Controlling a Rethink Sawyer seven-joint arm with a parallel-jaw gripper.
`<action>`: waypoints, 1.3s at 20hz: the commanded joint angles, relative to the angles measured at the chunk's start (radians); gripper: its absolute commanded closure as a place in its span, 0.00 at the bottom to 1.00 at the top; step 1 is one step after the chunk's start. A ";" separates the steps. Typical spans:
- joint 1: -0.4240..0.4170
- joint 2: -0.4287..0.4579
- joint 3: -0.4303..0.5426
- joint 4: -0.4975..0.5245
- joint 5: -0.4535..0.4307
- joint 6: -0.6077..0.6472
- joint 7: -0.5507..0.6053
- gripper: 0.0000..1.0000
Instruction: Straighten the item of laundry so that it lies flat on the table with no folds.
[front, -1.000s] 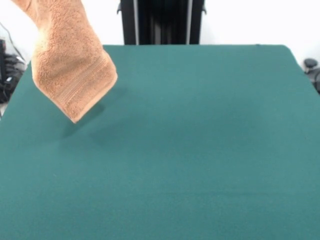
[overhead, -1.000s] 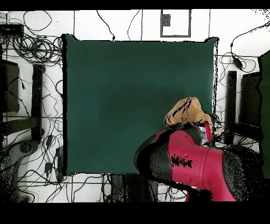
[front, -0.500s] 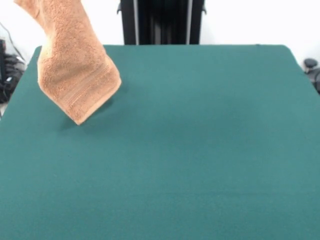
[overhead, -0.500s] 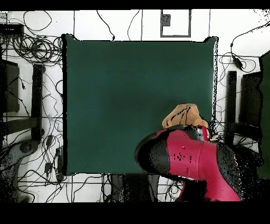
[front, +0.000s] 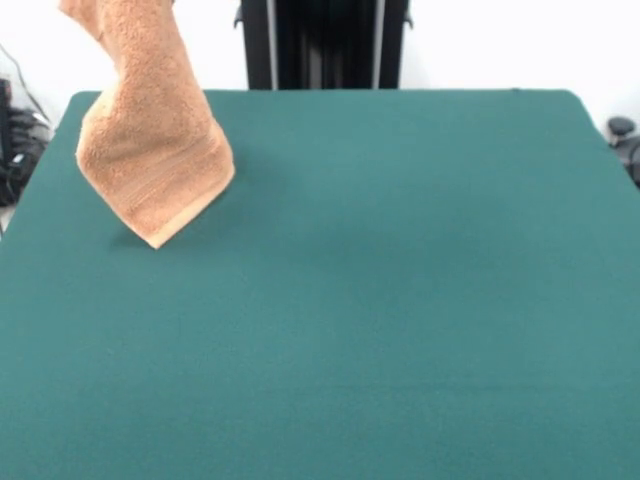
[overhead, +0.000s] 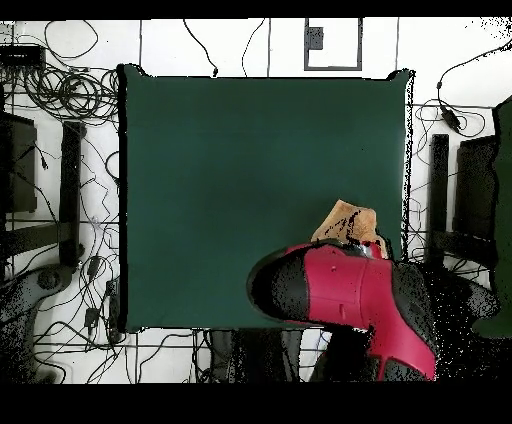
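Note:
The item of laundry, a tan-orange terry towel, hangs twisted and folded from above the picture's top edge in the front view, over the far left of the table. Its lowest corner points down and reaches the green cloth or hangs just over it; I cannot tell which. A woven band runs near its lower hem. From overhead only a small part of the towel shows, past the end of the red and black arm, near the table's right edge. The arm hides the gripper.
The table's left edge in the front view lies close beside the hanging towel. Cables and dark equipment lie on the floor around the table. A black pedestal column stands behind the far edge.
The towel has come down until its lower corner meets its shadow on the table, and its top has shifted a little right in the front view. From overhead, the arm covers more of it.

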 joint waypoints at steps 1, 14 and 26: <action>0.051 0.049 0.063 0.033 0.025 0.077 0.130 1.00; 0.110 0.265 -0.001 -0.140 0.180 0.579 0.310 1.00; 0.114 0.368 -0.005 -0.228 0.257 0.716 0.379 1.00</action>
